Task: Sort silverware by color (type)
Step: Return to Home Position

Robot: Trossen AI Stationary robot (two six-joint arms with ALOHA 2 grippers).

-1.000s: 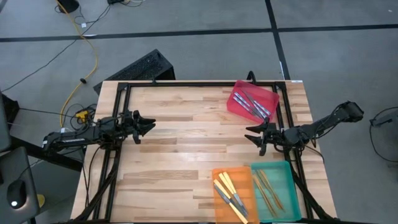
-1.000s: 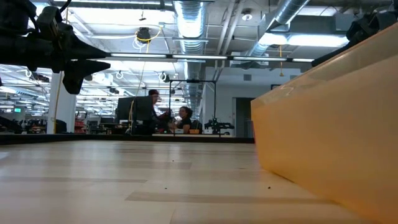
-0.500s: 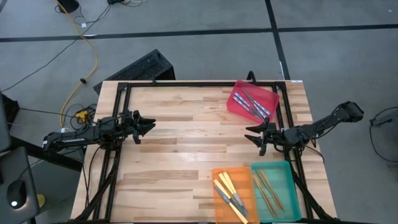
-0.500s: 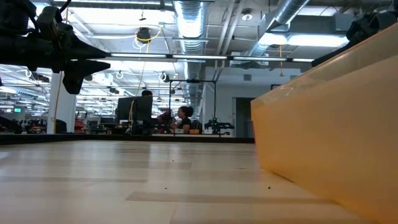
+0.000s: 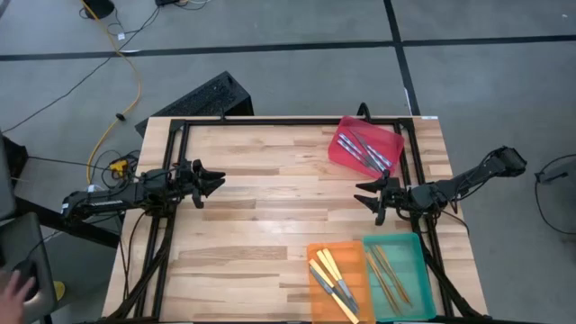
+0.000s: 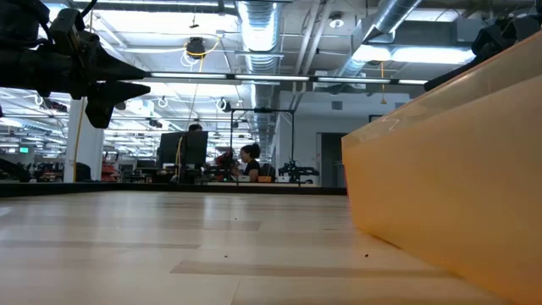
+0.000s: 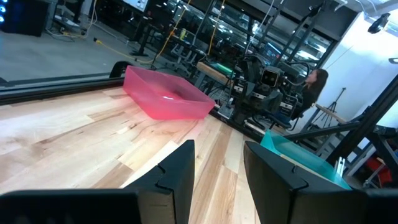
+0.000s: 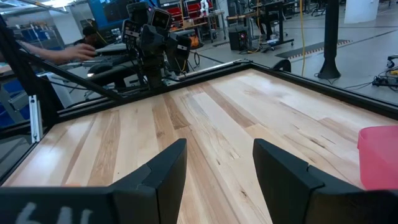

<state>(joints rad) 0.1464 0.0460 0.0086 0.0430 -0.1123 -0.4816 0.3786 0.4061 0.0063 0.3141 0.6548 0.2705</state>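
Observation:
The silverware lies sorted in three trays in the high view. Silver pieces with light-blue handles point(image 5: 364, 149) lie in the red tray point(image 5: 338, 152) at the far right. Yellow-handled pieces point(image 5: 332, 276) lie in the orange tray point(image 5: 317, 300), and tan wooden ones point(image 5: 388, 273) in the teal tray point(image 5: 416, 276), both at the near edge. My left gripper point(image 5: 214, 182) hangs open and empty over the table's left side. My right gripper point(image 5: 365, 195) hangs open and empty between the red and teal trays.
Bare wood fills the middle and left of the table point(image 5: 261, 225). A black frame rail point(image 5: 270, 122) runs along the far edge. In the low view the orange tray's wall point(image 6: 449, 178) stands close on the right. People sit at desks point(image 6: 220, 161) far behind the table.

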